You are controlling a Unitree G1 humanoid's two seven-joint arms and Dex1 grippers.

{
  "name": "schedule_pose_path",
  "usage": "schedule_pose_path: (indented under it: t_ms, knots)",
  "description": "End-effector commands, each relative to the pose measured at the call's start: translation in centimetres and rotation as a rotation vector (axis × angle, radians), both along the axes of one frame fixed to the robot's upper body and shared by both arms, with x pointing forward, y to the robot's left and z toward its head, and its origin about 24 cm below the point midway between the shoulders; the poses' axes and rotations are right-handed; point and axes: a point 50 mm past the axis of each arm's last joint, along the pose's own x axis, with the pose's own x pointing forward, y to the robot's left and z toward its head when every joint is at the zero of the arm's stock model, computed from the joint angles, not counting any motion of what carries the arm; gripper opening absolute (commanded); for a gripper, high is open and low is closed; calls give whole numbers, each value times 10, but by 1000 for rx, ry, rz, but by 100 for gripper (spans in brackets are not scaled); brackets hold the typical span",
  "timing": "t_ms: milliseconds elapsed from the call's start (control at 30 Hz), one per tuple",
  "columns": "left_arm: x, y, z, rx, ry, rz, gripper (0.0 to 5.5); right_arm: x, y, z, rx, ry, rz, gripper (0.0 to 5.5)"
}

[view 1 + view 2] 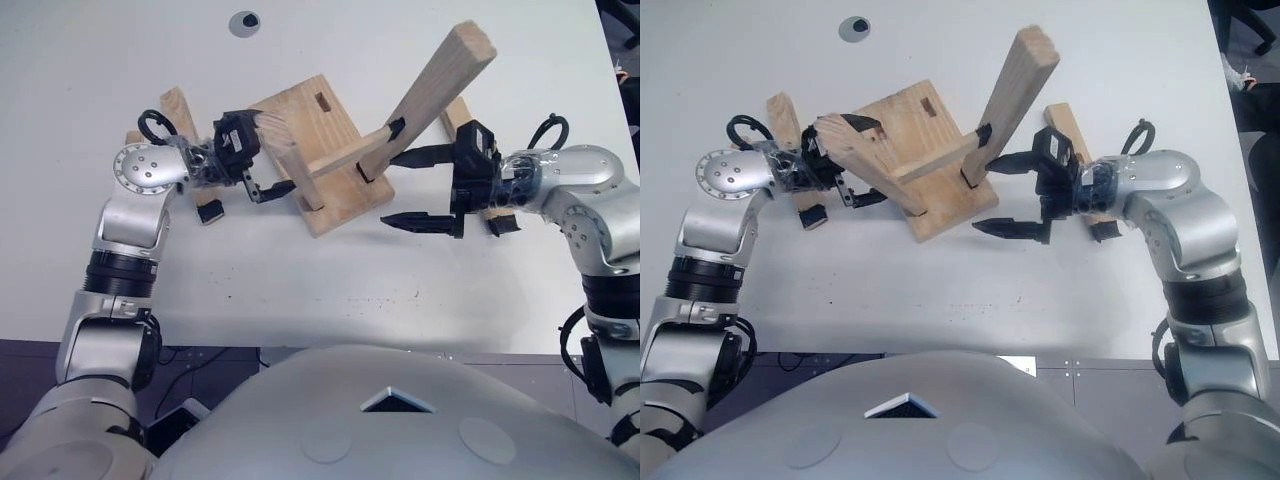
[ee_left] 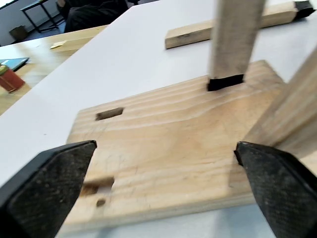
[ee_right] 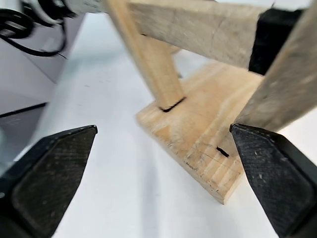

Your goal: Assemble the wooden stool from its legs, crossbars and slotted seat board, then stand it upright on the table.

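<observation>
Both claws are hanging open around the half-built stool.
The seat board (image 1: 325,120) is lying flat on the table (image 1: 300,290). The right gripper (image 1: 390,190) is gaping just beside the leaning right leg (image 1: 440,85), and the left gripper (image 2: 165,146) is gaping by the left leg (image 1: 295,170).

The seat board (image 1: 322,125) lies flat on the counter (image 1: 300,285), two legs (image 1: 440,85) standing in it, a crossbar (image 1: 343,160) between them. A loose leg (image 1: 178,105) lies to its left, a second loose leg (image 1: 1060,120) to its right.

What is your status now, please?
Left gripper and right gripper open. Seat board flat, two legs and crossbar fitted. Two loose legs on table.
</observation>
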Motion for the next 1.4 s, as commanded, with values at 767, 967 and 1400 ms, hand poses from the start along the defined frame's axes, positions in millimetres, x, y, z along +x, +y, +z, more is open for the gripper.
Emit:
schedule_pose_path:
  t_ms: [767,967,1400]
  knots:
    - [23,-1,14,32,-52,23,523,-2,-18,-8,-162,-89,7,495]
    - [65,35,15,237,-225,247,523,-14,-25,-32,-312,-33,21,495]
    - [71,50,-12,503,-272,280,523,-14,-18,-41,-327,-28,4,495]
